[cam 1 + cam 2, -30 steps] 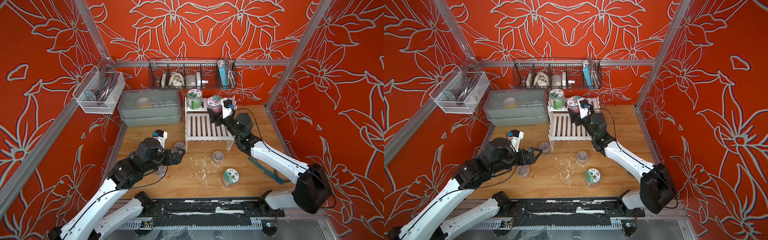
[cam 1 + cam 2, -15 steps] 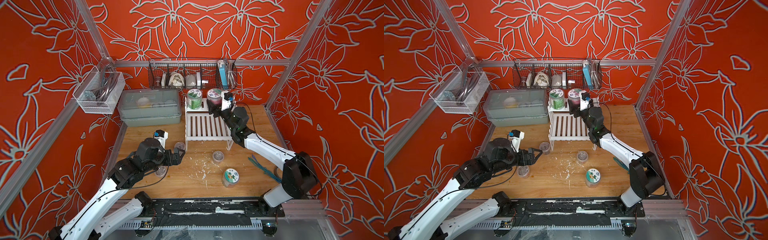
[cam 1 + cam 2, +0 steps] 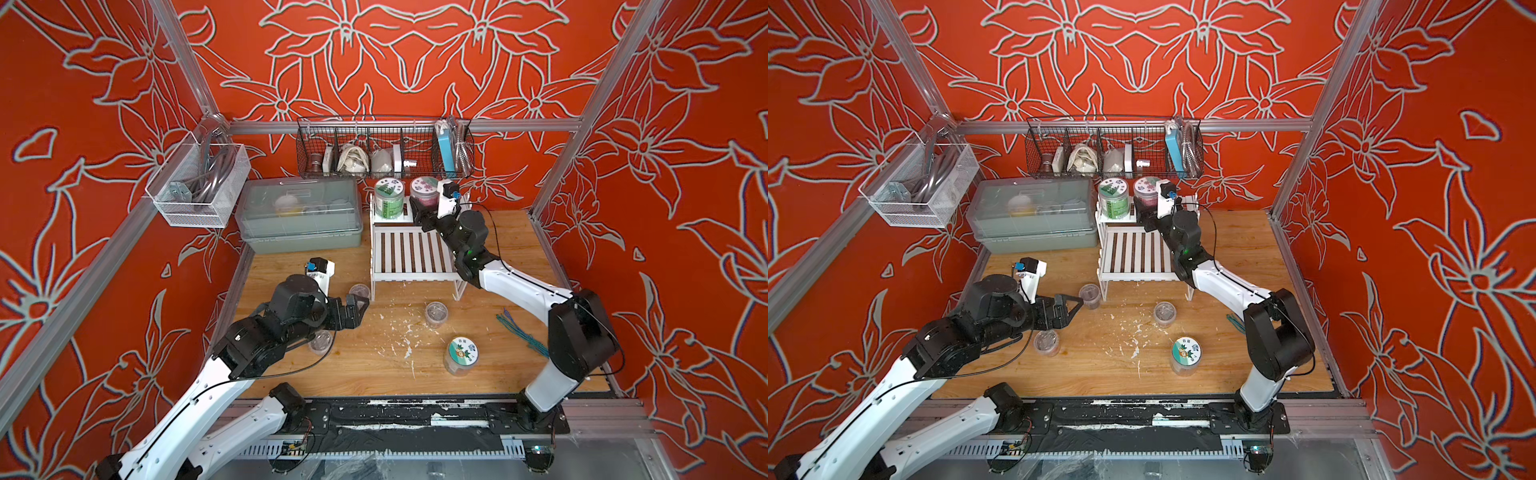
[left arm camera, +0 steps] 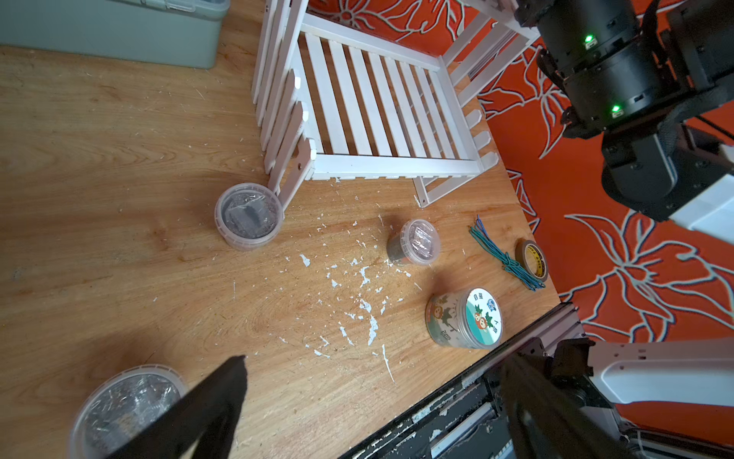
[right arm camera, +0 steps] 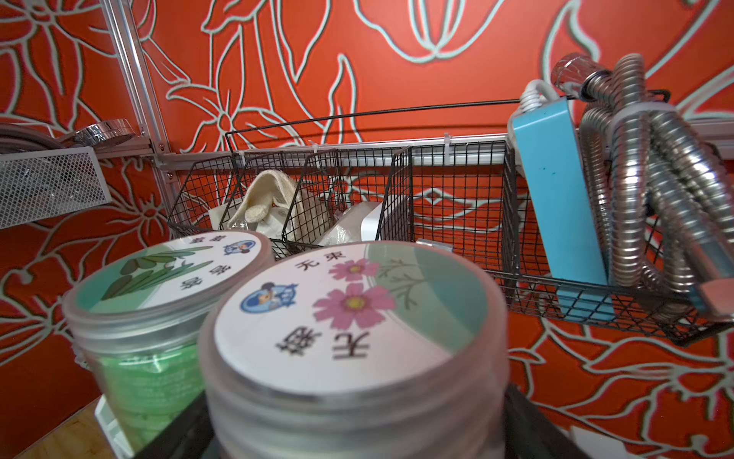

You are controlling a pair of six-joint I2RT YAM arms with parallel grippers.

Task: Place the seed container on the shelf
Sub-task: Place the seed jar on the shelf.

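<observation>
The seed container is a clear jar with a pink-flower lid. It is at the upper tier of the white slatted shelf, close beside a green jar. I cannot tell whether its base rests on the boards. My right gripper is shut on it, a jaw on either side. My left gripper hangs open and empty over the table, left of the shelf.
Another labelled jar and three small clear tubs stand on the wooden table. A grey lidded box sits left of the shelf. A black wire basket hangs just above it, a white mesh basket on the left wall.
My right arm has carried the seed container back, at about the same height, to its place at the upper tier beside the green jar. The left arm has stayed still.
</observation>
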